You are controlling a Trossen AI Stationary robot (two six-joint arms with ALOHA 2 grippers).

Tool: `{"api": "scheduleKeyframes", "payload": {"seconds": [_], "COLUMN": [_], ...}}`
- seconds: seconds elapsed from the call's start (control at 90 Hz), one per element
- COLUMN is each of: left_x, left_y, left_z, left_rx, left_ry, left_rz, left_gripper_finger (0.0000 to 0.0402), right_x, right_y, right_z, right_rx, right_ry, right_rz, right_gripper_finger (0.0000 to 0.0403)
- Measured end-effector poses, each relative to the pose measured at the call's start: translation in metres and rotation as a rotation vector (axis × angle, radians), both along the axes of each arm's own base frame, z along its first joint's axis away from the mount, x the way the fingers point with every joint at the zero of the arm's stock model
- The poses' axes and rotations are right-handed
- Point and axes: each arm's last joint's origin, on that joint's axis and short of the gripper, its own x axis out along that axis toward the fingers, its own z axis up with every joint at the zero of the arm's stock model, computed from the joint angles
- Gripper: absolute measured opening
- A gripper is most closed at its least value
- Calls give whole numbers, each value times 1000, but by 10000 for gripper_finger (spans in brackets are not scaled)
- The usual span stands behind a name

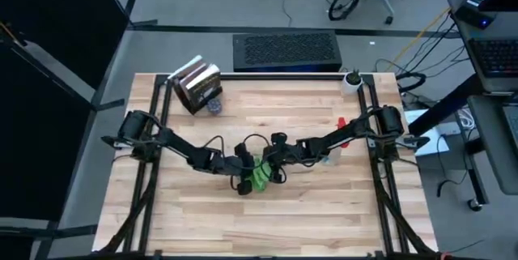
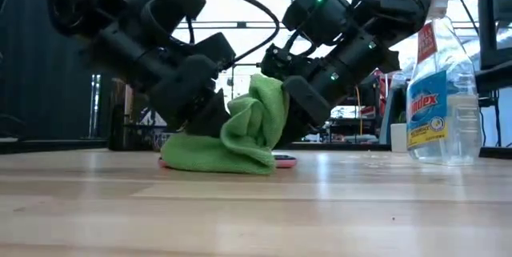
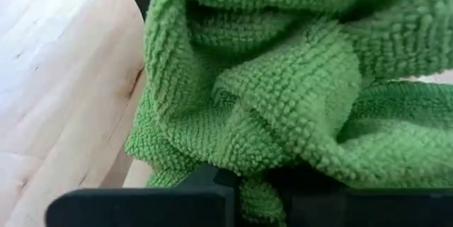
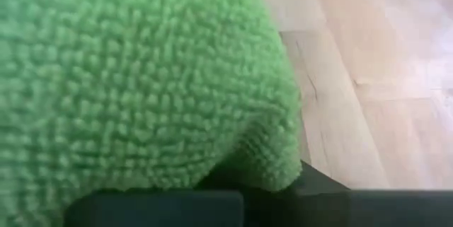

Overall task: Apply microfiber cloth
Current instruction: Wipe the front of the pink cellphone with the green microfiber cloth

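Note:
The bright green microfiber cloth (image 1: 261, 176) lies bunched at the table's middle, its lower folds (image 2: 204, 159) on the wood and on a thin pink device (image 2: 285, 161) that pokes out from under it. A fold (image 2: 264, 101) stands up between the two grippers. My left gripper (image 2: 210, 117) comes in from the table's left and my right gripper (image 2: 292, 121) from its right; both slant down and are shut on the cloth. The cloth fills both wrist views. My left gripper pinches a bunched fold of the cloth (image 3: 256, 197) between its two fingers, slanting down from the table's left. Several layers are gathered there. The rest of the cloth lies slack on the table in front of it. My right gripper holds the raised fold of the cloth (image 4: 248, 163) on its right side, slanting down from the table's right. The cloth bulges over the fingers and hides the place of contact. The fold stands up, and its lower part lies on the table.
A clear spray bottle (image 2: 438, 89) with a red trigger (image 1: 341, 122) stands to the right of the cloth, close to the right arm. A stack of books (image 1: 197, 86) lies at the far left and a white cup (image 1: 351, 80) at the far right corner.

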Motion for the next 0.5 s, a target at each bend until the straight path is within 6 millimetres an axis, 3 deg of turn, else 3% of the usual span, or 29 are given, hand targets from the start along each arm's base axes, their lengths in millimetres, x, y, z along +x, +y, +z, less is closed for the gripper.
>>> {"api": "scheduleKeyframes", "payload": {"seconds": [0.189,0.5], "left_x": [-9,-37], "left_y": [-4,0], "left_z": [9,42], "left_rx": [-12,11], "left_ry": [68,205], "left_rz": [-19,-5], "left_gripper_finger": [12,12], "right_x": [-1,-3], "right_y": [1,1], "right_z": [-1,-3], "right_rx": [15,14], "right_ry": [12,39], "right_rz": [16,18], "right_gripper_finger": [0,0]}}
